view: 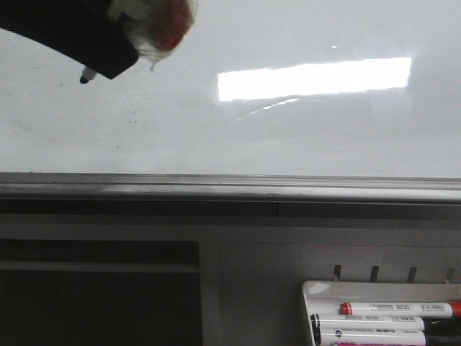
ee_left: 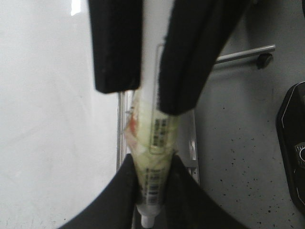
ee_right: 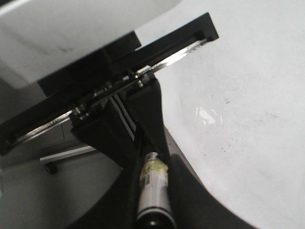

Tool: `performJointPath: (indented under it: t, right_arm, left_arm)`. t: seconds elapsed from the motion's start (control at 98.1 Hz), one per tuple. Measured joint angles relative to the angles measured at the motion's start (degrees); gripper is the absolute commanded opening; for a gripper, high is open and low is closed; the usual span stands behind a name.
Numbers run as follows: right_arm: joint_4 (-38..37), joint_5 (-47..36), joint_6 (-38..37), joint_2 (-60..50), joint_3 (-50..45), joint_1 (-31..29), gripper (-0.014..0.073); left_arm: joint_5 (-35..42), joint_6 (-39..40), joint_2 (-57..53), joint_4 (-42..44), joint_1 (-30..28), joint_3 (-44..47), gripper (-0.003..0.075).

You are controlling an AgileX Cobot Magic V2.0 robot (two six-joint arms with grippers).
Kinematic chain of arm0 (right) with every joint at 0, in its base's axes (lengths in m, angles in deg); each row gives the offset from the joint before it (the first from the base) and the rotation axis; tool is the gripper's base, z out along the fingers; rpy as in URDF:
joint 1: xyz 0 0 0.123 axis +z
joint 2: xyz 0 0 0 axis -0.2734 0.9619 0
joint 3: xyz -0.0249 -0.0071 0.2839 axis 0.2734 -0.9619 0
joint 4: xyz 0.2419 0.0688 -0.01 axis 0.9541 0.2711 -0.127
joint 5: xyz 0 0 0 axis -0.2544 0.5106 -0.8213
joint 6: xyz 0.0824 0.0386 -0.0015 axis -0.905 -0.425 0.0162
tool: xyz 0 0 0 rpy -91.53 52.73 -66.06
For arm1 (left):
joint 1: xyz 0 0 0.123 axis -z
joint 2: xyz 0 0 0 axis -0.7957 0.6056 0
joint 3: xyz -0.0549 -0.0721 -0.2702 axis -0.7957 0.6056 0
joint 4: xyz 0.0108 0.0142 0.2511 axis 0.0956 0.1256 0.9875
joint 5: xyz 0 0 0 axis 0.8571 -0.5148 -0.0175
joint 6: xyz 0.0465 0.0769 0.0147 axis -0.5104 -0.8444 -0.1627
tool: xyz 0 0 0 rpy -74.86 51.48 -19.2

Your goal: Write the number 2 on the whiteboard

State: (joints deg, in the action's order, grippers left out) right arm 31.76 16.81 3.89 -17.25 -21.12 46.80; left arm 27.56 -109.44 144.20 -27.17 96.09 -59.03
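Whiteboard (view: 302,137) fills the upper front view, clean with no 2 on it, the left gripper (ee_left: 152,102) clamps a marker (ee_left: 153,157), tip near the top-left corner, the right gripper (ee_right: 151,188) grips the same marker (ee_right: 153,191), every stroke left to write.

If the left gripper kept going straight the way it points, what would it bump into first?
Probably the right gripper, clamped on the same marker just ahead of the left gripper. The whiteboard lies alongside, not ahead.
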Motion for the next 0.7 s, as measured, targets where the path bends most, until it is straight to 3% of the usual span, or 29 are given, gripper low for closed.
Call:
performJointPath:
  t: [0.082, 0.153, 0.326, 0.398, 0.581, 0.703]
  right_arm:
    - [0.0, 0.0, 0.1, 0.1, 0.0, 0.0, -0.0077]
    - [0.0, 0.0, 0.1, 0.1, 0.0, 0.0, -0.0077]
    - [0.2, -2.4, 0.1, 0.1, 0.8, -1.9, -0.0077]
    - [0.5, -4.3, 0.1, 0.1, 1.5, -3.6, -0.0077]
    - [-1.5, -4.6, 0.0, 0.5, 3.1, -10.4, -0.0077]
    - [-3.7, -4.6, 0.0, 2.1, 4.5, -16.5, -0.0078]
  left_arm:
    - [0.0, 0.7, 0.0, 0.0, 0.0, 0.0, -0.0013]
    - [0.1, 2.4, -0.1, -0.1, 0.0, 0.1, 0.0059]
    - [4.4, 10.8, -2.7, -0.3, -0.4, 0.3, 0.0419]
    - [7.2, 14.7, -5.3, -0.6, -2.0, 0.3, 0.0498]
    - [10.5, 21.3, -13.6, -1.2, -8.2, -0.1, 0.0467]
    - [10.6, 26.9, -20.0, -1.2, -13.0, -0.1, 0.0349]
